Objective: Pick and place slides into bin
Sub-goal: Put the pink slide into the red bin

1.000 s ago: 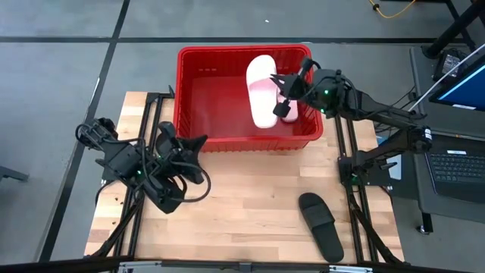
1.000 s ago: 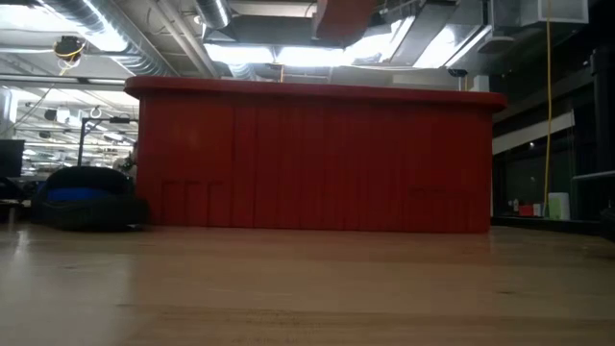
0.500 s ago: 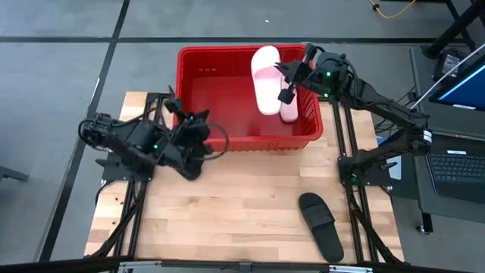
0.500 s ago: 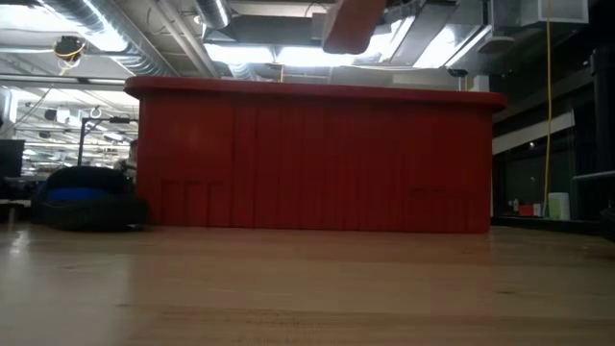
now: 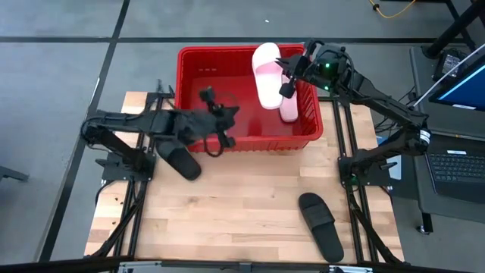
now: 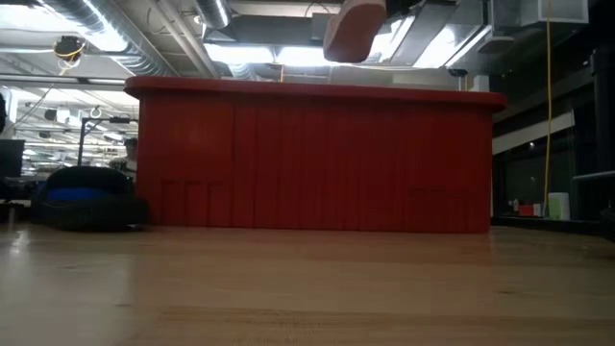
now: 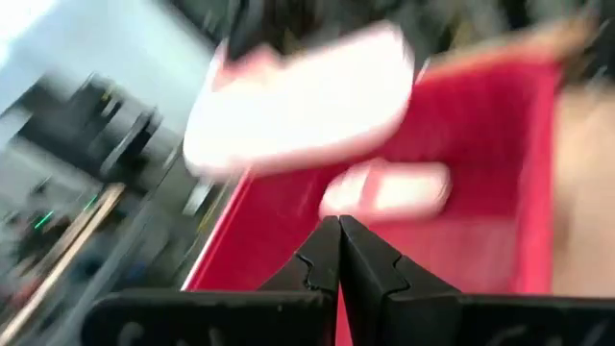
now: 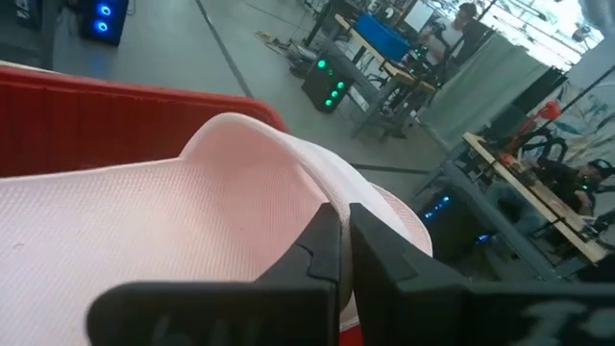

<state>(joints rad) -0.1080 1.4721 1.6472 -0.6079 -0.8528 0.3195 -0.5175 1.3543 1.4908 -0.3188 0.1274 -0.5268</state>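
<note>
The red bin point(image 5: 242, 140) stands at the table's far middle; its near wall fills the low view point(image 6: 317, 159). One pink slide point(image 5: 289, 108) lies inside at the bin's right end. My right gripper point(image 5: 286, 79) is shut on a second pink slide point(image 5: 264, 76) above the bin's far right part. My left gripper point(image 5: 226, 123) is shut and empty over the bin's left half, pointing right; its wrist view point(image 7: 338, 235) shows both pink slides. One black slide point(image 5: 179, 161) lies on the table at the left, another point(image 5: 320, 225) at the near right. My right gripper pinches the pink slide between its two fingers at the long side facing the table's right point(image 8: 288, 207), about mid-length. The fingers come from the right and lie across the slide. The slide is lifted clear, above the bin's rim point(image 6: 354, 29).
Bare wooden table point(image 5: 242, 197) lies between the two black slides. The bin's left half point(image 5: 208, 95) holds nothing. A laptop point(image 5: 455, 171) sits off the table's right edge. A dark blue-and-black object point(image 6: 86, 197) stands left of the bin in the low view.
My right gripper has carried the pink slide toward the table's far edge, still above the bin. My left gripper has swung from the table's left, by the black slide, up and right to above the bin's left half. That black slide lies on the table.
</note>
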